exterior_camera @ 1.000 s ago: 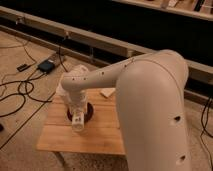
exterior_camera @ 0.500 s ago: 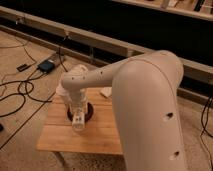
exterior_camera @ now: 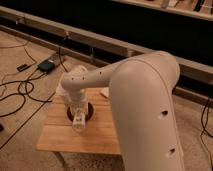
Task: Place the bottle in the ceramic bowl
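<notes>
Gripper (exterior_camera: 77,107) above bowl (exterior_camera: 89,111) — bottle (exterior_camera: 78,122) directly beneath, long axis across near rim; whether it's clamped, cannot tell.

Warm, rather dim indoor light falls from above, so the big white arm (exterior_camera: 145,110) has a bright, nearly washed-out upper face and a greyer underside, while the wall behind it stays almost black. The wooden table (exterior_camera: 100,135) glows orange-tan without hard glare. The gripper (exterior_camera: 78,111), low over the ceramic bowl (exterior_camera: 69,114) near the table's middle, sits in soft shade, where the pale bottle (exterior_camera: 79,122) catches a faint shine.
</notes>
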Available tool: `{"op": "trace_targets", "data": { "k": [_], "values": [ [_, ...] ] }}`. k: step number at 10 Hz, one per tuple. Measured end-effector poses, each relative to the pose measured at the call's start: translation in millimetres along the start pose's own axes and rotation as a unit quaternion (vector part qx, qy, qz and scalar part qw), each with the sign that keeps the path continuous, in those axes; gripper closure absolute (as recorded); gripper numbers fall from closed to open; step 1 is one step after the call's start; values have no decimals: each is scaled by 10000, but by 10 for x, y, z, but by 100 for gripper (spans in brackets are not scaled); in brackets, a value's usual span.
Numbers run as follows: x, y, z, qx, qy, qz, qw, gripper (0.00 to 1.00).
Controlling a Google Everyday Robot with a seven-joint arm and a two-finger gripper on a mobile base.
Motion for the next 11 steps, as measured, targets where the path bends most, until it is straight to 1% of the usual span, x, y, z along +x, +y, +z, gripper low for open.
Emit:
{"op": "trace_targets", "data": {
  "k": [4,7,9,11],
  "values": [
    [-4,1,13,68,-13,-72,10000,30],
    [-16,-19,-28,93,-65,-110,9999,30],
    [-43,-65,-109,62,-109,-95,9999,30],
    [-110,-204,-319,-52,-169,-16,9998,30]
  ]
}}
